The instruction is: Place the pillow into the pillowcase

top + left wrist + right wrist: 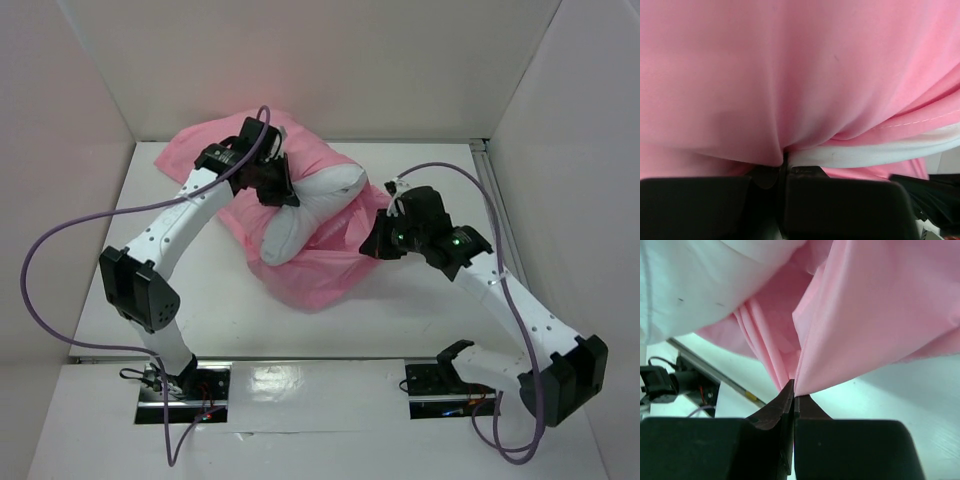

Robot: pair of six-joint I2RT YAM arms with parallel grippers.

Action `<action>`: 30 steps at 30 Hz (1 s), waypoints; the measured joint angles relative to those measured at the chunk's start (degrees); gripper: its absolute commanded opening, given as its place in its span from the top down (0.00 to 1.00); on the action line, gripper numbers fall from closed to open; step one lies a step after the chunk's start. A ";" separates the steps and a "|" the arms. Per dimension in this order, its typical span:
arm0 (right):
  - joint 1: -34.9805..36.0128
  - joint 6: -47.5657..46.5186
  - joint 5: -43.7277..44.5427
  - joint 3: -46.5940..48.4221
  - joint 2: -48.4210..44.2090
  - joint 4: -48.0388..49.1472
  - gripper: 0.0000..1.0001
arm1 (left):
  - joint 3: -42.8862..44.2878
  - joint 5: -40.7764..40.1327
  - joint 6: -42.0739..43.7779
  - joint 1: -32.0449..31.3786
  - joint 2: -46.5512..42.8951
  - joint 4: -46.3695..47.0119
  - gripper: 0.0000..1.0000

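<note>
The plump white pillow (312, 208) lay among crumpled folds of the glossy pink pillowcase (305, 272). At the pillow's left side, the left gripper (785, 165) pinched smooth satin. Right of the pillow, the right gripper (793, 396) clamped a pleated pink fold.

Pillowcase (312, 272): pink satin cloth, smooth, soft sheen, stitched hem. Pillow (315, 200): white cloth, matt, soft. Left gripper (785, 165) and right gripper (793, 396): matt black plastic. Arm shells (185, 215): white plastic, slight gloss. Cable (440, 164): smooth purple sheath. Table (420, 310): white, smooth, faintly glossy.
</note>
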 measured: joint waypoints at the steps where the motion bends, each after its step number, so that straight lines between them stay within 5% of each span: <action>1: -0.02 0.07 0.85 0.00 -1.49 -0.02 1.00 | -0.09 -0.22 -0.09 -0.24 0.02 0.17 1.00; 13: -7.08 5.01 5.86 0.02 -3.74 2.60 1.00 | -1.33 -7.61 0.50 -8.79 1.01 1.03 1.00; 20: -16.22 6.67 -1.73 1.49 1.73 6.69 1.00 | -6.40 -13.33 -2.19 -18.23 0.66 0.96 1.00; 30: -15.32 8.04 -11.87 3.58 8.76 13.38 1.00 | -0.81 -24.92 -7.41 -27.10 2.38 -10.60 1.00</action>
